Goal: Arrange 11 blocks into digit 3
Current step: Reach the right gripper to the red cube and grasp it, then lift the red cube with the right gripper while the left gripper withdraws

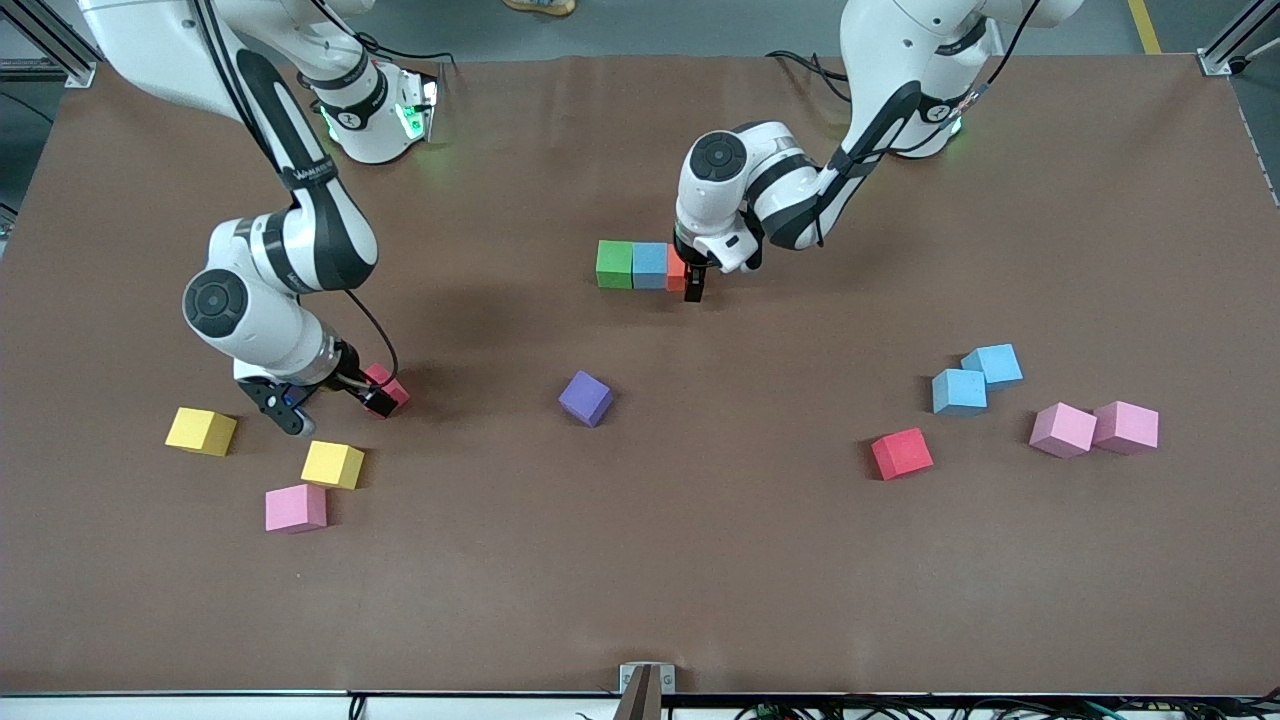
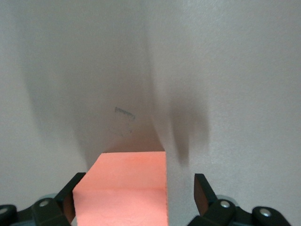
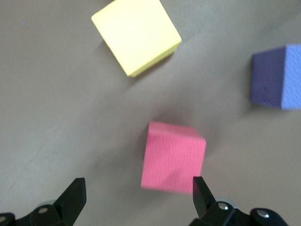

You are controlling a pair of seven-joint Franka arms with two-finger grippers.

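Bright, even light — soft shadows

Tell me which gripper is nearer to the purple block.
Left. The right gripper hangs open by a red block, toward the right arm's end from the purple block. The left gripper stands open around the orange block, closer by.

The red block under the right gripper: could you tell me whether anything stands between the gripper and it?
Nothing visible does. The open right gripper hangs just over the red block, with only bare table around it; the yellow block and purple block lie apart.
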